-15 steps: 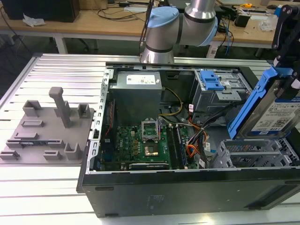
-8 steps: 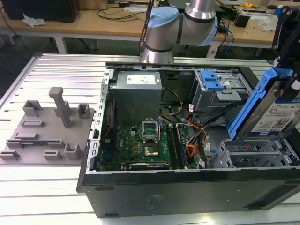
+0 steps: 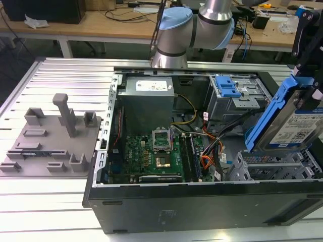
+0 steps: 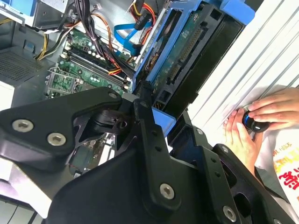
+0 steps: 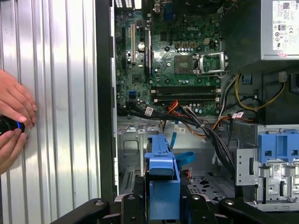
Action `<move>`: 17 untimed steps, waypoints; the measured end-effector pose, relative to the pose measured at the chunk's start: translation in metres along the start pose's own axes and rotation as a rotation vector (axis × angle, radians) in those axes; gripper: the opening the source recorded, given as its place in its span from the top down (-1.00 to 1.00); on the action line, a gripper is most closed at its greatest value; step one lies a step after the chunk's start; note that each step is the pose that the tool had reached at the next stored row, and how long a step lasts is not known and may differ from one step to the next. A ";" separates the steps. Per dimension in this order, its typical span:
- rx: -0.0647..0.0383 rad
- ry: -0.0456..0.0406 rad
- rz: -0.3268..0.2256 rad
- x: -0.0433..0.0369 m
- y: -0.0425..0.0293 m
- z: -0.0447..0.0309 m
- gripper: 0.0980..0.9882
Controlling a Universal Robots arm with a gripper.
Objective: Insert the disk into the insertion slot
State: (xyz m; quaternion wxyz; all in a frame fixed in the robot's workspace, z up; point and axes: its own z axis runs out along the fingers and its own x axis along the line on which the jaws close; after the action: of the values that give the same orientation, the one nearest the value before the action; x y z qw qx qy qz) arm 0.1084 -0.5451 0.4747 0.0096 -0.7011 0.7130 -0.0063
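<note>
Ribbed aluminium table (image 3: 50, 212) carries a grey fixture plate (image 3: 50, 141), then the open computer case (image 3: 202, 201). At the exterior view's right my arm reaches over it, my claw (image 3: 307, 70) clamped on the disk (image 3: 295, 121), which is tilted just above the insertion slot (image 3: 267, 166). Approach step, I judge; seating calls for squaring it with the mouth.

a: where does the exterior view sit?
b: high, looking down on the open black metal computer case (image 3: 202, 206).
a: both wrist views?
b: close above it, sharing the green circuit board (image 5: 177, 51) (image 4: 60, 79).

Motherboard (image 3: 146, 154), power supply (image 3: 148, 96), grey fixture (image 3: 48, 143).
</note>
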 end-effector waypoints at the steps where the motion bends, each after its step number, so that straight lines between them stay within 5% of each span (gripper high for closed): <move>1: 0.000 0.0000 0.000 0.0005 0.0000 0.0009 0.40; 17: -0.002 0.0001 0.000 0.0008 -0.0017 0.0117 0.40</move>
State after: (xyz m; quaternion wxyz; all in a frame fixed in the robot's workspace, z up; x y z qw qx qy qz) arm 0.1104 -0.5459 0.4630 0.0088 -0.7011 0.7130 -0.0057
